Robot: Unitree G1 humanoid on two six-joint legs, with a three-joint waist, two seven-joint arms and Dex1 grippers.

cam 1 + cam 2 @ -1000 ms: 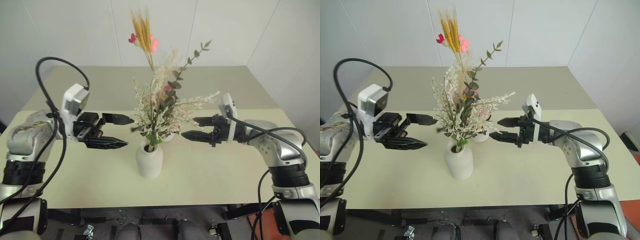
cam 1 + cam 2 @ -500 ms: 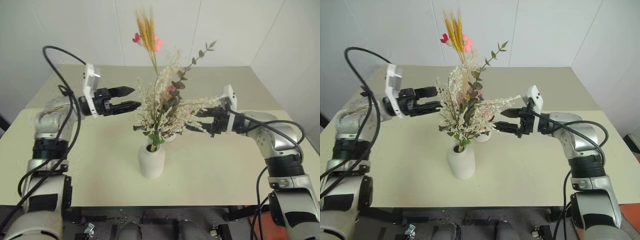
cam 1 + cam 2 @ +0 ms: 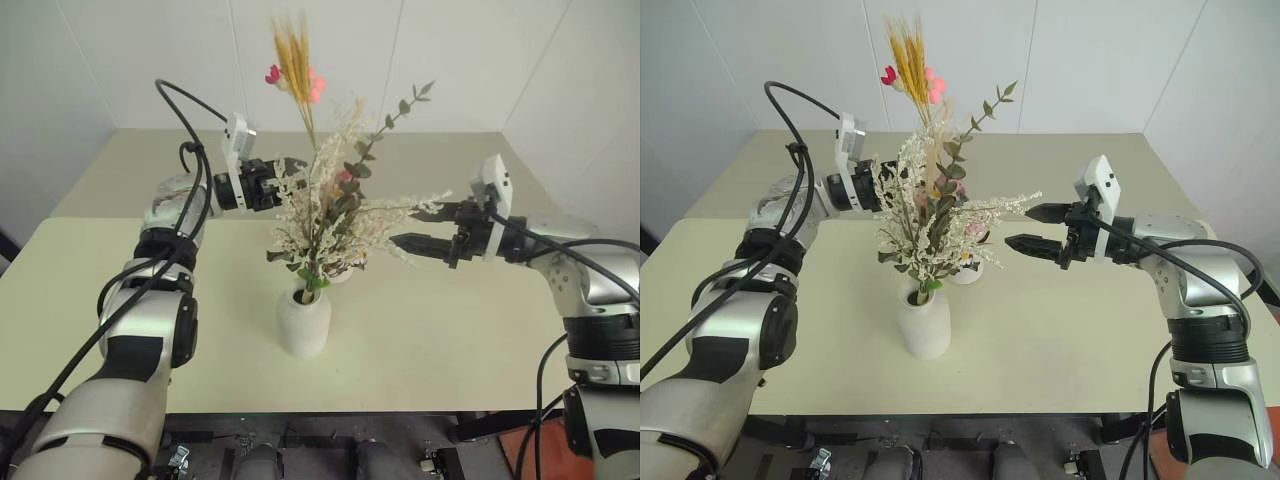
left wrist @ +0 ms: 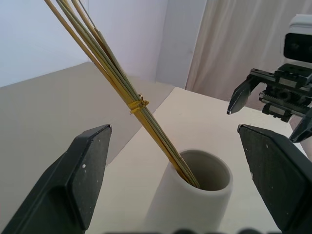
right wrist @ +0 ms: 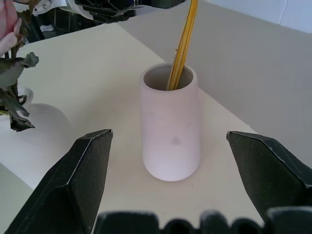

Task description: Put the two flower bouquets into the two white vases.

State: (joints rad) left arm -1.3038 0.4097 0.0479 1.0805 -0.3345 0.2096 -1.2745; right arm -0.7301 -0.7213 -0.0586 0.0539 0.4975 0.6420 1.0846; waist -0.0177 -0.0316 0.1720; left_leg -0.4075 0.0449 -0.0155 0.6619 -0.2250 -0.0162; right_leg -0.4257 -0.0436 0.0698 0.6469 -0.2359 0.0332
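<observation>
With both bouquets seated, the wheat bunch (image 4: pixel 127 92) in the tall vase (image 5: pixel 171 122) between the spread left gripper (image 4: pixel 183 183) and spread right gripper (image 3: pixel 1028 228), both grippers are best drawn clear without brushing stems.

The left gripper (image 3: pixel 283 178) has swung level, away from the robot; its open jaws now flank the wheat bunch's (image 4: pixel 113 74) stems above the tall vase (image 4: pixel 195 197). The right gripper (image 3: pixel 415 229) has drawn back from the cream-white bunch (image 3: pixel 322 228), jaws wide apart.
</observation>
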